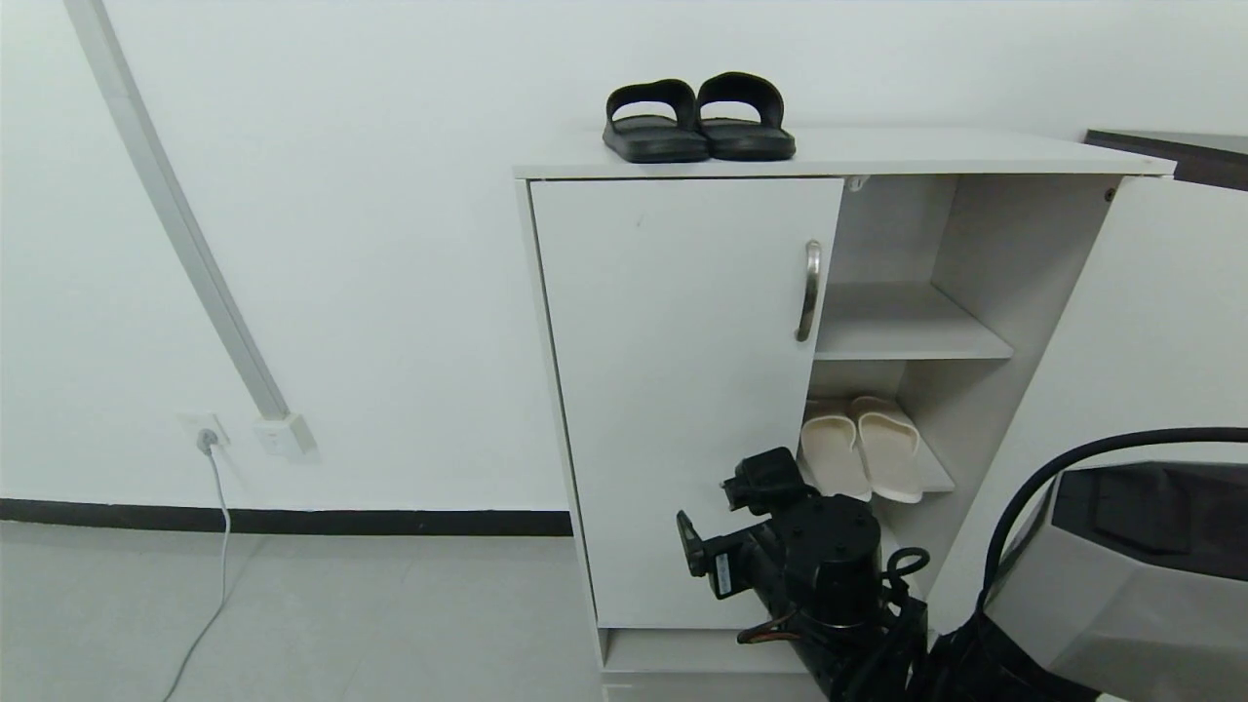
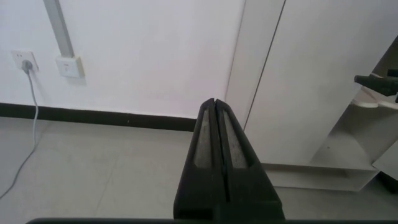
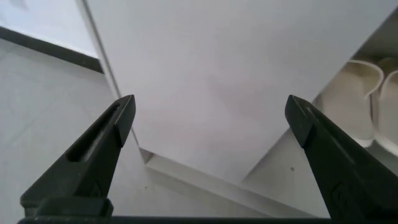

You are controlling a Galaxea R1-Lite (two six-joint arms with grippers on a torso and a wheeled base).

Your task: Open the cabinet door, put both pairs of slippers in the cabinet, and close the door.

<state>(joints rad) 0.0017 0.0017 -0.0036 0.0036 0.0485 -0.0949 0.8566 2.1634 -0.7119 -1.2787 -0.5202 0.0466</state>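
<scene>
Right tool (image 3: 210,102) is released, fingers spread wide with nothing between them. It sits low in front of the closed door, close to that door's inner edge. Left tool (image 2: 214,104) is clenched, its two fingers pressed flat together on nothing. It's off to the cabinet's left, looking at wall and floor.

Biggest thing in play is the tall white laminate cabinet (image 1: 975,151), standing on the pale grey tiled floor (image 1: 292,614) against a white wall. Its flat white right-hand door (image 1: 1150,331) is swung wide open. The matching white left-hand door (image 1: 673,390) is shut. Inside the open half, the upper white shelf (image 1: 907,327) is bare, and a lower white shelf (image 1: 938,480) sits beneath it.

On that lower shelf is the pair of cream moulded slippers (image 1: 873,447), side by side and touching, with their front ends over the shelf's front edge. The right wrist view has them just past the closed door's edge.

Up on the cabinet's top panel is the pair of black open-toe rubber slippers (image 1: 697,122), side by side over the closed door.

Smaller bits: a grey slanted cable duct (image 1: 166,195) runs down the wall. A curved brushed-metal handle (image 1: 809,291) sits upright on the closed door's inner edge. A white wall socket (image 1: 205,434) has a white cable (image 1: 219,546) hanging to the floor.
</scene>
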